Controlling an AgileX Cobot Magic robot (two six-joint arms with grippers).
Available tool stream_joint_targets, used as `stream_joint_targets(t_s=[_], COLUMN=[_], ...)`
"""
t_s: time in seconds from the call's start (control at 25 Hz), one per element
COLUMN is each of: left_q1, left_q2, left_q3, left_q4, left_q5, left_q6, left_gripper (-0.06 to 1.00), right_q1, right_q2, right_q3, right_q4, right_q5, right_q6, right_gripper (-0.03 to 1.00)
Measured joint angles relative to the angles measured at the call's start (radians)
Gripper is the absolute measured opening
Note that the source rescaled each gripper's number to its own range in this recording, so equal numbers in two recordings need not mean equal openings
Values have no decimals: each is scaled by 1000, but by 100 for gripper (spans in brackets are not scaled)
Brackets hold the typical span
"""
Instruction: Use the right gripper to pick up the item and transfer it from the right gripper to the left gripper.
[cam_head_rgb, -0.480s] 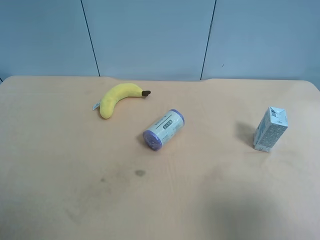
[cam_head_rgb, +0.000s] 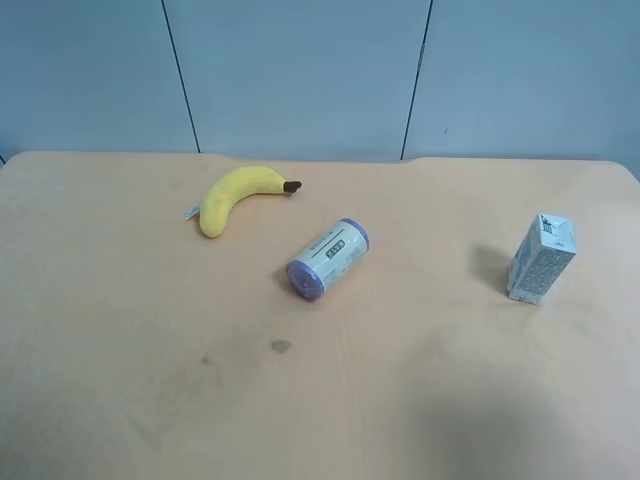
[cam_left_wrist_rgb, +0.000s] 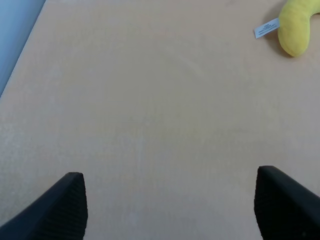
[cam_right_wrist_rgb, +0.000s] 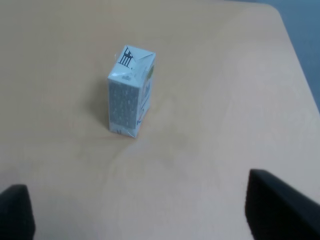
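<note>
The item, a small white and light-blue carton (cam_head_rgb: 541, 258), stands upright on the tan table at the exterior high view's right. In the right wrist view the carton (cam_right_wrist_rgb: 130, 92) is ahead of my right gripper (cam_right_wrist_rgb: 142, 212), well apart from it. Its two black fingertips (cam_right_wrist_rgb: 272, 202) show wide apart at the frame's lower corners, open with nothing between them. My left gripper (cam_left_wrist_rgb: 172, 202) is also open over bare table, its fingertips (cam_left_wrist_rgb: 67, 202) far apart and empty. Neither arm shows in the exterior high view.
A yellow banana (cam_head_rgb: 237, 196) lies toward the back, and its tagged end (cam_left_wrist_rgb: 297, 27) shows ahead of the left gripper. A purple-ended white can (cam_head_rgb: 327, 259) lies on its side mid-table. The table edge (cam_right_wrist_rgb: 295, 55) runs well beyond the carton.
</note>
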Motion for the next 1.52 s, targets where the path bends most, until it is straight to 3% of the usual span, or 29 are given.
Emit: stream_joint_targets(t_s=[0.32,0.76,0.96,1.52], left_q1=[0,0,0,0], left_q2=[0,0,0,0], left_q3=[0,0,0,0], left_q4=[0,0,0,0], left_q5=[0,0,0,0], left_q6=[0,0,0,0], left_gripper=[69,69,69,69], right_q1=[0,0,0,0], right_q2=[17,473,686,1170], right_q3=[-14,-304,-342,-342], right_q4=[0,-13,-55,-104], right_q5=[4,-4,-7,-20], right_q6=[38,61,88,376], right_gripper=[78,99,100,100])
